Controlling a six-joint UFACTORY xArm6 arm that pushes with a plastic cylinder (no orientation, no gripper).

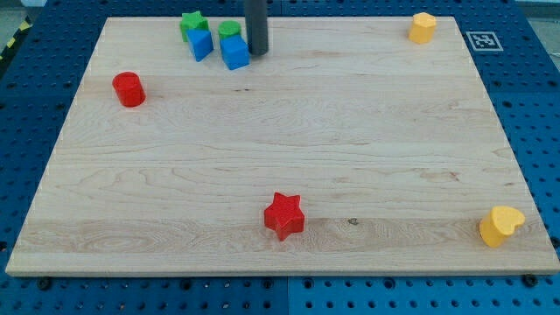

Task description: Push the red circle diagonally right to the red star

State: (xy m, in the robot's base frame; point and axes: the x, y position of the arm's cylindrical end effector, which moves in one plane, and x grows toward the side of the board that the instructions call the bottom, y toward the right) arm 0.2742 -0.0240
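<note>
Blue pegboard with rows of small holes surrounded a pale wooden board (289, 131) that filled most of the view. At about one o'clock, just off the board's corner, a white square tag (483, 40) printed with a black pattern lay on the pegboard; it carried no readable letters, and no brand or other writing could be made out anywhere.

My tip (256, 53) stood near twelve o'clock on the board, the dark rod rising straight out of the view's top. It had no jaws to open or close and gripped nothing. It sat just beside the blue cube (234, 52), at that cube's three o'clock side, close enough that I could not tell whether they touched.

A green cylinder-like block (229, 31) peeked out behind the blue cube, touching it. At their nine o'clock side a second blue block (201, 44) stood against a green star (193, 23).

The red circle (129, 89) rested near the board's nine-to-ten o'clock edge, well apart from my tip and from the cluster. The red star (284, 215) lay near six o'clock, far from the circle, toward its four o'clock direction.

A yellow block (423, 27) sat at about one o'clock, and a yellow heart (501, 225) at about four o'clock, near the board's corner.
</note>
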